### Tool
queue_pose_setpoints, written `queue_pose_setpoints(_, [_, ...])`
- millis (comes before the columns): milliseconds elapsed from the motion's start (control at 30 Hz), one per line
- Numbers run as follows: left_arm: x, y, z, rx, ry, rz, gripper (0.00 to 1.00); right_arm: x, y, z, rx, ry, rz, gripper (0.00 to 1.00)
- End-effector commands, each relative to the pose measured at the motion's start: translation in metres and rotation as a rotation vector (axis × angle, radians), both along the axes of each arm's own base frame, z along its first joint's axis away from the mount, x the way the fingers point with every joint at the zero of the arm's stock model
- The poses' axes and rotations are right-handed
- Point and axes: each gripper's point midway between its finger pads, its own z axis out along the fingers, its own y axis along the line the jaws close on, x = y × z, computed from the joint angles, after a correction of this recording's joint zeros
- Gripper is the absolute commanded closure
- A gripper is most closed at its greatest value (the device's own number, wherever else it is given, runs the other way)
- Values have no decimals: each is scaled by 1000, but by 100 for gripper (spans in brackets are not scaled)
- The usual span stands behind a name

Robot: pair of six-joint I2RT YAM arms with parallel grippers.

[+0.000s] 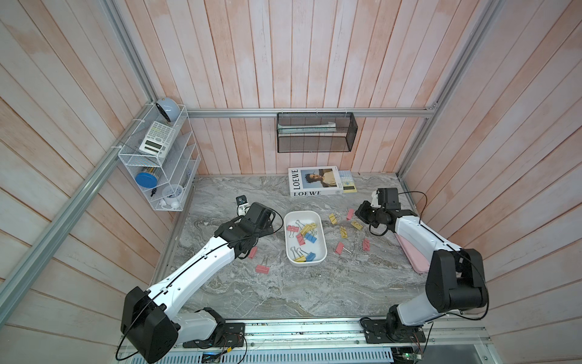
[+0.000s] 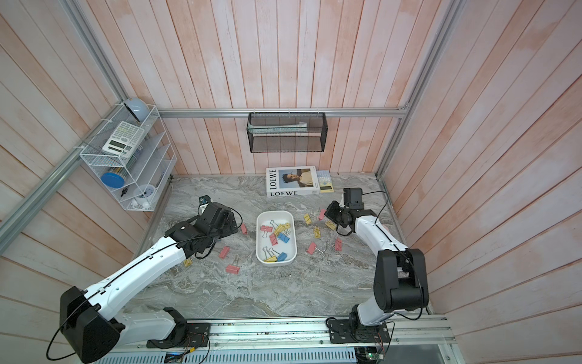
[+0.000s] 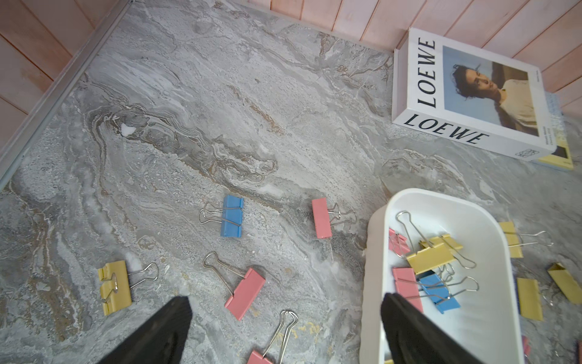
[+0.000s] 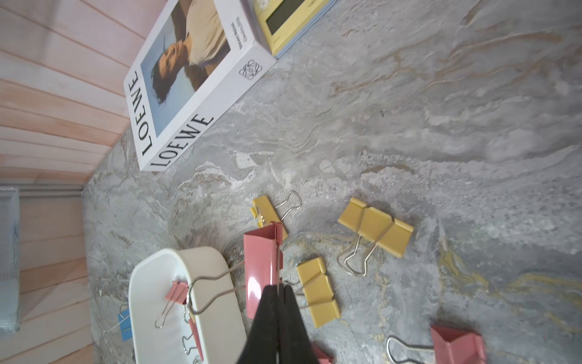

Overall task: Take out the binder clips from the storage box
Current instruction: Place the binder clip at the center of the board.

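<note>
The white storage box [image 1: 302,215] lies mid-table and holds several binder clips [image 1: 307,233] in pink, yellow and blue. More clips lie on the table to its right [image 1: 343,232] and left [image 1: 262,268]. My right gripper [image 4: 278,288] is shut on a wire handle of a pink clip [image 4: 261,268], just outside the box wall [image 4: 214,283] among yellow clips. In both top views that clip [image 1: 350,213] is right of the box. My left gripper [image 3: 285,297] stands open and empty above loose clips, left of the box.
A LOEWE book [image 1: 313,181] and a yellow calculator [image 1: 348,182] lie against the back wall. A flat pink case [image 1: 415,258] lies under the right arm. A black mesh basket [image 1: 316,132] hangs on the back wall, and a white wire shelf [image 1: 160,157] on the left wall.
</note>
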Motion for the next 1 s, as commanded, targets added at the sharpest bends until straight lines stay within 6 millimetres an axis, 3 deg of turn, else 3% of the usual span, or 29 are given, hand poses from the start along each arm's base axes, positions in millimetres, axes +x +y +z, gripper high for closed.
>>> queue_pose_setpoints(0, [7, -8, 16, -69, -61, -21, 0, 33, -12, 3, 85, -66, -48, 100])
queue_pose_setpoints(300, [9, -15, 18, -103, -72, -39, 0, 77, -30, -43, 176, -17, -85, 100])
queue_pose_setpoints(533, [14, -33, 14, -146, -59, -104, 0, 85, -27, -69, 198, 28, -74, 100])
queue_pose_setpoints(733, [19, -55, 3, -162, -6, -190, 3, 72, -43, -84, 116, 90, -95, 70])
queue_pose_setpoints(967, [30, -79, -17, -116, 108, -230, 14, 48, -62, -65, -19, 126, -126, 38])
